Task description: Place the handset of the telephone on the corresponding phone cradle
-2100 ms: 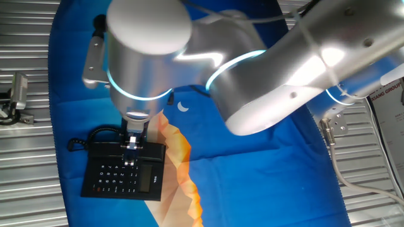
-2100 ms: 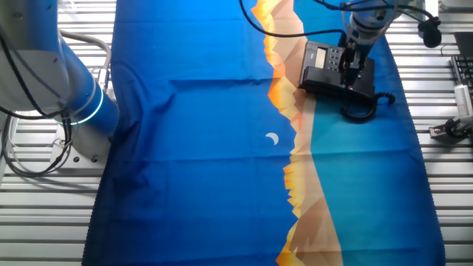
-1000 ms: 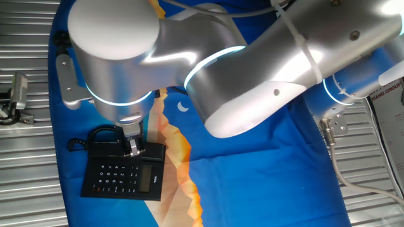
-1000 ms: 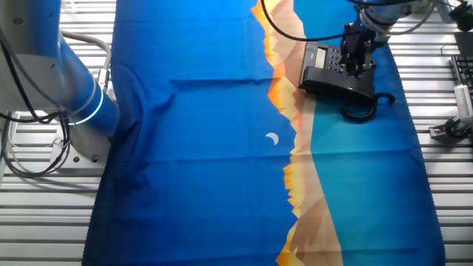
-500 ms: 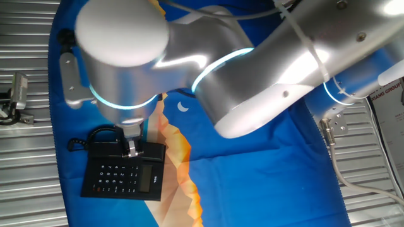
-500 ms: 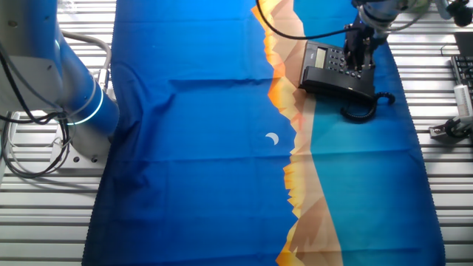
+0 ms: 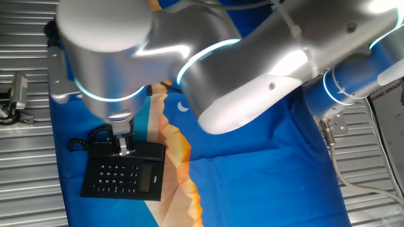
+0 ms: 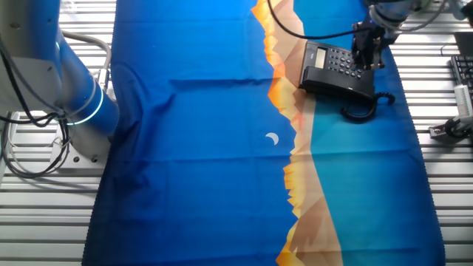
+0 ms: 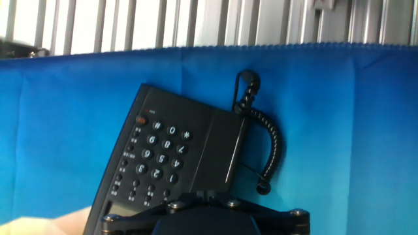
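handset (image 9: pixel 225 153) on phone cradle (image 9: pixel 217 151) — pincer (image 8: pixel 366 59) above

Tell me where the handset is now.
In the hand view, the handset lies in the cradle along the base's right side, next to the coiled cord.

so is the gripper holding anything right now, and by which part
Nothing: the gripper hangs above the telephone with the handset lying on the phone cradle.

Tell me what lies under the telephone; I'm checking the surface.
The telephone rests on a blue cloth, its coiled cord lying beside it. Whatever lies directly beneath the base is covered.
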You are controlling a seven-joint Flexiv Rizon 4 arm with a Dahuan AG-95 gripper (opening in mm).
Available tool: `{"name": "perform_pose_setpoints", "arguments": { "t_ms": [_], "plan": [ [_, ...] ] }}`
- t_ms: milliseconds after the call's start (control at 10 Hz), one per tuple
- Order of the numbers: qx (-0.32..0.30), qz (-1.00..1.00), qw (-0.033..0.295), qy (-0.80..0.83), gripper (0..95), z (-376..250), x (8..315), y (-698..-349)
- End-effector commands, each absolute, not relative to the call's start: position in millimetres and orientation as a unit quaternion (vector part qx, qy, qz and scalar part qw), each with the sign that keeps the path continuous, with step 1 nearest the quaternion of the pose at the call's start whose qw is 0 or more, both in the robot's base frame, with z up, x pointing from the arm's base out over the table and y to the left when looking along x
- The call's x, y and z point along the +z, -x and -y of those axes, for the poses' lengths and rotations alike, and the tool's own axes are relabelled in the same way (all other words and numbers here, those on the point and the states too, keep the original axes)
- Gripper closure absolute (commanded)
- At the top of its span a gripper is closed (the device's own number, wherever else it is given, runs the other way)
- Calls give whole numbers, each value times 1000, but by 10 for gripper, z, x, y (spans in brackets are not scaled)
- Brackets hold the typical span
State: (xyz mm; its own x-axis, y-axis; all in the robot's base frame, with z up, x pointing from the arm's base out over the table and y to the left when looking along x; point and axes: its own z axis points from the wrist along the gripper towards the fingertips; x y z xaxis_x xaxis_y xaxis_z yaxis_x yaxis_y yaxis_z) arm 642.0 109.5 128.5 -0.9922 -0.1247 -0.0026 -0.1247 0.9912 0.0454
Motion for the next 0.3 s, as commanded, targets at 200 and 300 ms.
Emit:
{"name": "perform_pose_setpoints", "arguments": {
  "t_ms": [200,300],
  "plan": [
    [-30,998,0,-61,950,-1081,1307,-6400],
    [-32,998,1,-60,950,-1081,1310,-6404]
  ]
}}
